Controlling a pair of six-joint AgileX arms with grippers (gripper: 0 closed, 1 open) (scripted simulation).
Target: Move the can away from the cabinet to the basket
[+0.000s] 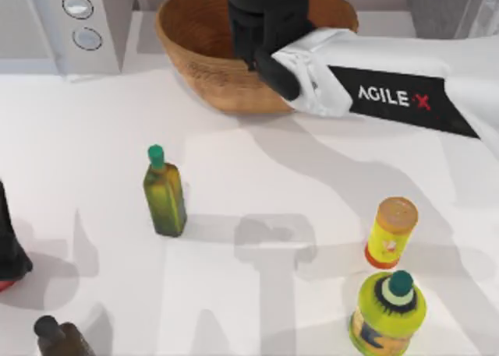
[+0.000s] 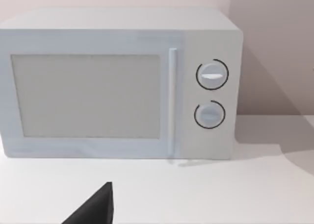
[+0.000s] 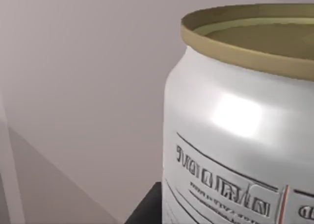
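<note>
Our top camera looks down on the bench (image 1: 257, 177) from above, taking in the basket (image 1: 210, 68) at the far edge and the microwave (image 1: 86, 25) in the far left corner. Our left wrist camera faces that same microwave (image 2: 117, 84) head-on from low over the bench (image 2: 206, 189), at middling range, so these two views share it. Our right wrist camera sits very close against the can (image 3: 235, 136), looking slightly down at its gold rim with a plain wall behind.
</note>
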